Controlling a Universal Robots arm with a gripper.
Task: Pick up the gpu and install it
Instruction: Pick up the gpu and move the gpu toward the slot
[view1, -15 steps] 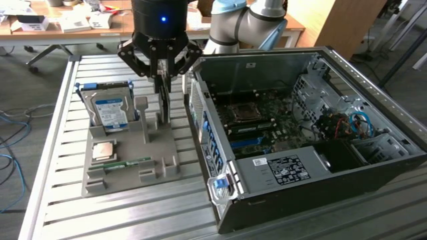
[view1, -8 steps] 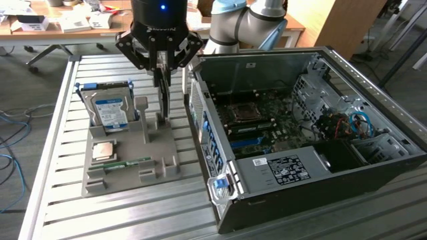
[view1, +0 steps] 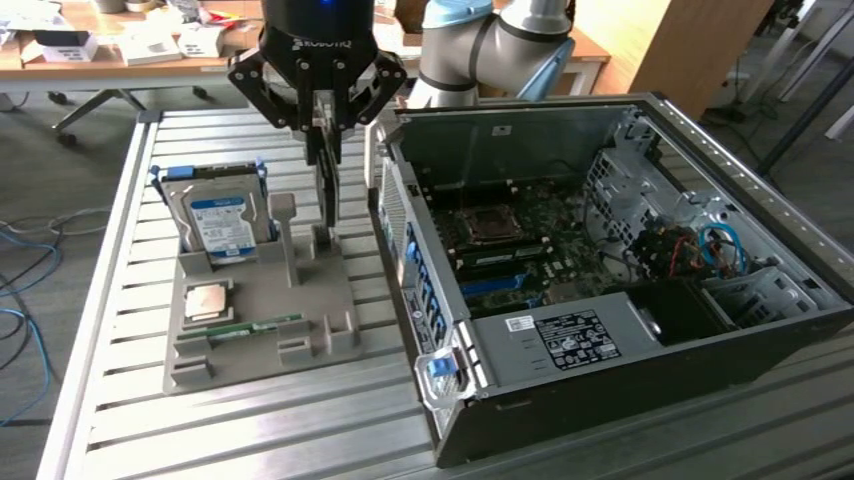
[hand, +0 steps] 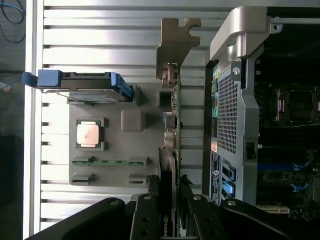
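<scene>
Tool (view1: 322, 145) clenched on the upright gpu (view1: 324, 190), beside the open computer case (view1: 507, 140).

The slatted metal desk (view1: 120, 420) carries the case on the exterior view's right. Just beside it on the left is the grey holder (view1: 320, 300), where a blue-labelled hard drive (view1: 220, 225) stands. The gpu stands edge-on between hard drive and case, its lower edge at the holder. Whether they touch, I cannot tell.

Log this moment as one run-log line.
gripper: shut on gpu | gpu: upright, at tray, lift-off unclear | hard drive: in tray | case: open, gpu not installed
</scene>
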